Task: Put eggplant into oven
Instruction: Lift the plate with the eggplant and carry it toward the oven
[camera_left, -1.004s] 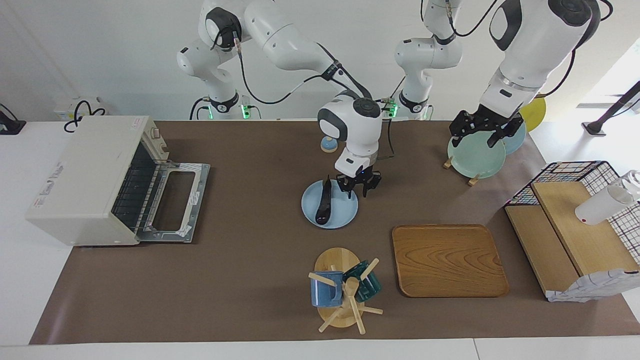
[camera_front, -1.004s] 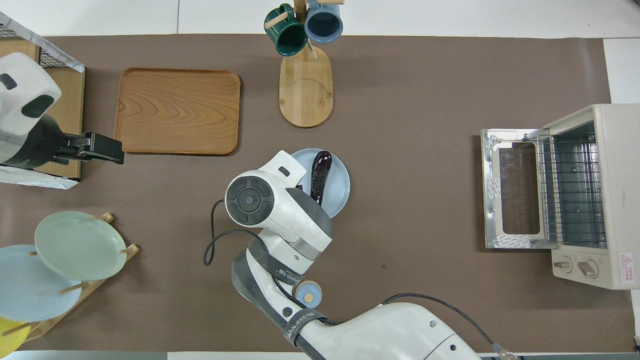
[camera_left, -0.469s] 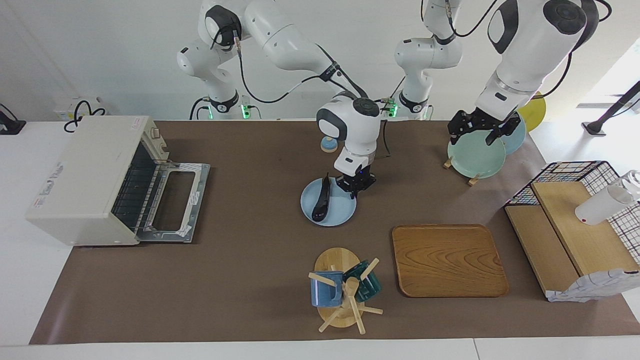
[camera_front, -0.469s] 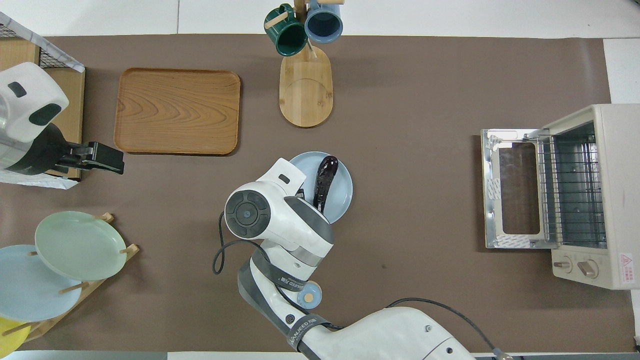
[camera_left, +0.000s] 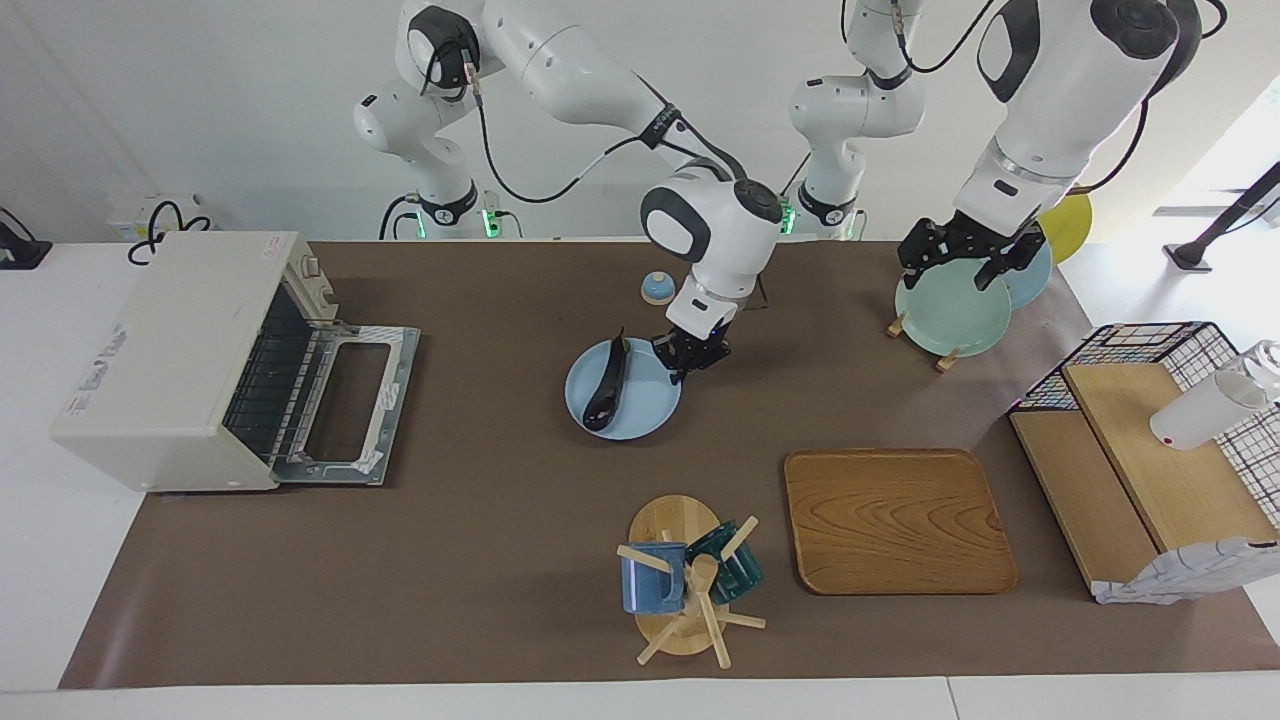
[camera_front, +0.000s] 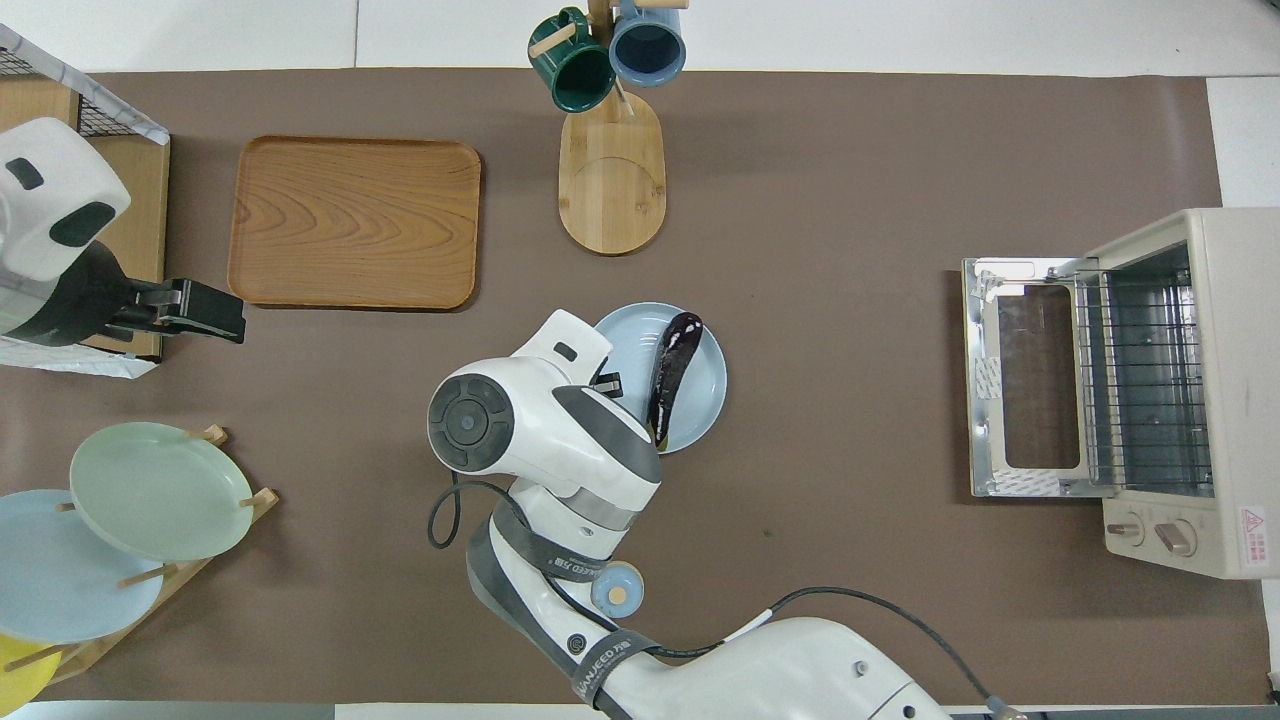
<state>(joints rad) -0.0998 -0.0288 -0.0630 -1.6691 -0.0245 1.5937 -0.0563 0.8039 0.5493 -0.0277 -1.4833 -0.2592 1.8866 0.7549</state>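
The dark purple eggplant (camera_left: 605, 388) (camera_front: 672, 372) lies on a light blue plate (camera_left: 635, 410) (camera_front: 705, 395) in the middle of the table. My right gripper (camera_left: 688, 358) is shut on the plate's rim, on the side away from the oven; in the overhead view the arm hides its fingers. I cannot tell if the plate is off the table. The cream oven (camera_left: 170, 360) (camera_front: 1190, 390) stands at the right arm's end, its door (camera_left: 345, 400) (camera_front: 1025, 375) folded down open and the wire rack showing. My left gripper (camera_left: 965, 265) (camera_front: 205, 310) waits high over the table between the plate rack and the wooden tray.
A mug tree (camera_left: 685, 580) with two mugs and a wooden tray (camera_left: 895, 520) sit farther from the robots than the plate. A plate rack (camera_left: 950, 310) and a wire shelf (camera_left: 1150, 450) stand at the left arm's end. A small blue knob (camera_left: 657, 288) sits near the robots.
My right gripper closed on the plate's rim and moved the plate, with the eggplant on it, toward the oven. The left gripper stayed high over the table between the plate rack and the wooden tray.
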